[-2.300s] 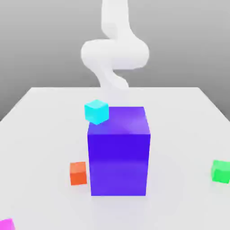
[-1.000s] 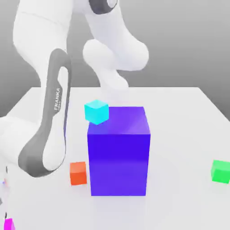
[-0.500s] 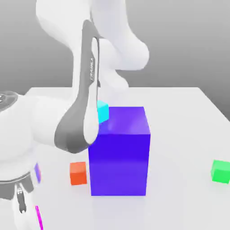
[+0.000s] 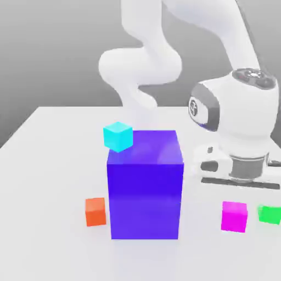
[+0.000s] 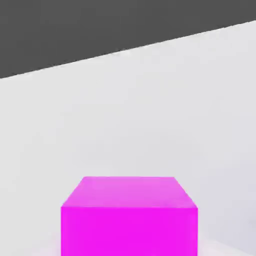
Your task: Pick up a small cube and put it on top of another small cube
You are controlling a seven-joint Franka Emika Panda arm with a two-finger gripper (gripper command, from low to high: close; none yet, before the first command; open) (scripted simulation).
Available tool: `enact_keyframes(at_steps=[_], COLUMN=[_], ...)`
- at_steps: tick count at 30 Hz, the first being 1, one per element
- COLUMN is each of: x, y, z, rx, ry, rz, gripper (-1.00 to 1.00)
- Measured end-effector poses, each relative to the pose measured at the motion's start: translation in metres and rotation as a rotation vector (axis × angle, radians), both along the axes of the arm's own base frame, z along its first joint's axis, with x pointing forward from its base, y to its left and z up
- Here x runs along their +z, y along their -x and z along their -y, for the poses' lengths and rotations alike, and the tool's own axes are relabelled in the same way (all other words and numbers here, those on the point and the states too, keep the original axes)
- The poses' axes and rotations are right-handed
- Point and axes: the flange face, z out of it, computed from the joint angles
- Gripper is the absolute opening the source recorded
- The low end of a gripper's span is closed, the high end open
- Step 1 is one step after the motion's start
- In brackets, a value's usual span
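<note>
The small magenta cube (image 4: 235, 216) hangs just under my gripper (image 4: 236, 198), which is shut on it at the exterior view's right. In the hand view the same magenta cube (image 5: 129, 220) sits very close, with bare white table beyond it. The small green cube (image 4: 269, 214) rests on the table immediately to the right of the held cube in the exterior view, with a narrow gap between them. The white hand (image 4: 241, 173) stands above and slightly left of the green cube.
A big purple-blue block (image 4: 145, 184) stands in the middle of the white table (image 4: 49, 164). A small cyan cube (image 4: 118, 136) lies on top of it at the left edge, and a small orange cube (image 4: 95, 211) at its left foot.
The arm has swung from the exterior view's left across to the right. The magenta cube, taken up at the front-left corner, has travelled with the gripper to beside the green cube.
</note>
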Motion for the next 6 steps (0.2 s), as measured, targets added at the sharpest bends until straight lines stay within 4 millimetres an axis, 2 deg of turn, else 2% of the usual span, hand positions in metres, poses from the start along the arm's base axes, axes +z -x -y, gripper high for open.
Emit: enact_keyframes(at_steps=[2,3,4,6], x=[-0.022,-0.037,-0.045,-0.045], y=[0.042,0.057,0.065,0.065], z=[-0.051,-0.066,-0.073,-0.073], rx=[0.163,0.213,0.239,0.239], ry=[0.015,0.018,0.02,0.02], rz=[0.007,0.008,0.008,0.008], gripper=[-1.0,-1.0,1.0,1.0])
